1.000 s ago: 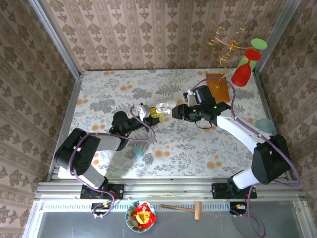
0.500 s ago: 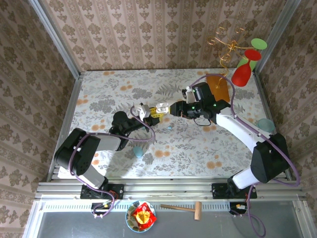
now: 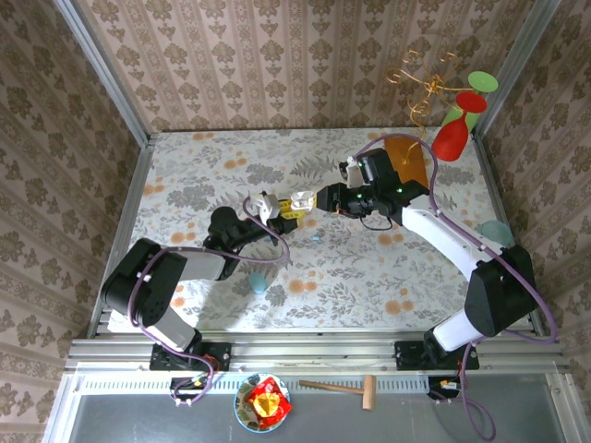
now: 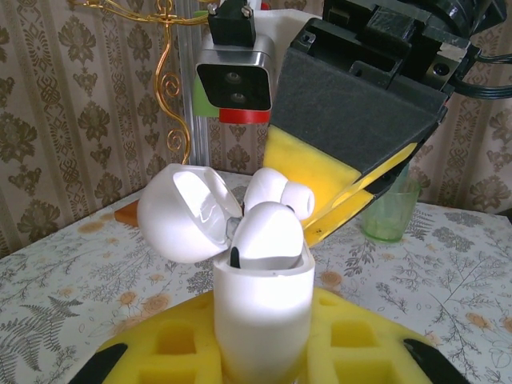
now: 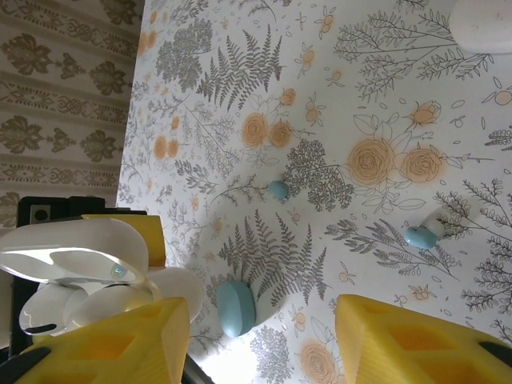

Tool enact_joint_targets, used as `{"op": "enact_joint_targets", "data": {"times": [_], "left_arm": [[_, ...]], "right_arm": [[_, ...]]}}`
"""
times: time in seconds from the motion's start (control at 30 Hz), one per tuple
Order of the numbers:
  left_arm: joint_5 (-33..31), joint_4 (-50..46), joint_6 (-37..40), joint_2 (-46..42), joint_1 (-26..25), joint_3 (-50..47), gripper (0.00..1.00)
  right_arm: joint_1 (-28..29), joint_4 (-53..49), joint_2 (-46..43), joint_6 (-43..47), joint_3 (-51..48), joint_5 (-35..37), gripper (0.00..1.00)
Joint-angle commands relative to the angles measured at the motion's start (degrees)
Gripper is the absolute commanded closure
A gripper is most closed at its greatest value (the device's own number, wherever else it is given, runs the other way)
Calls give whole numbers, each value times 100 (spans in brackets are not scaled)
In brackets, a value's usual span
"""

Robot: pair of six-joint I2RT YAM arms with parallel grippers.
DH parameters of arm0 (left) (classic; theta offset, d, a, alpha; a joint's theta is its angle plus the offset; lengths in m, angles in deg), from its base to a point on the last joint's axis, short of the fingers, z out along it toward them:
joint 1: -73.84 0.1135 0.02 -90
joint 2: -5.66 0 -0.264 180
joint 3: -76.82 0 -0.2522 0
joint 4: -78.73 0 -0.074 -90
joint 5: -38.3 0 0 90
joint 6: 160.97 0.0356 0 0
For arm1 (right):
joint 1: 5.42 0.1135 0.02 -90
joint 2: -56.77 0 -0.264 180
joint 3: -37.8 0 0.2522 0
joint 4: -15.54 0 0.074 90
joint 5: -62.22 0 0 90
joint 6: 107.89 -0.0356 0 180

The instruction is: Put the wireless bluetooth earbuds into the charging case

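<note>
Nothing can be read here: no words, labels, brand marks or numbers are legible on any surface. The red and yellow packet in the bowl, well in front of the left gripper at the near edge, is too small to tell whether it carries any print.

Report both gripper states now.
Left gripper: shut on the charging case.
Right gripper: open, holding nothing.
</note>
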Motion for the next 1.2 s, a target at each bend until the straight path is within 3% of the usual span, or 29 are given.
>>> {"op": "enact_joint_targets", "data": {"times": [0.0,0.4,0.6,1.0,1.17], "left_arm": [[46,169,-90,12,-4,213,100],[105,172,-130,73,-5,246,100],[100,175,-122,13,-5,230,100],[84,184,-253,-127,39,179,100],[137,184,-285,-147,39,205,100]], "right_arm": [[28,-185,-50,180,93,-338,43],[142,18,10,220,49,-713,33],[120,-217,-192,414,-50,-335,26],[107,-365,-632,866,-276,181,25],[83,-438,-537,641,-177,377,24]]}}
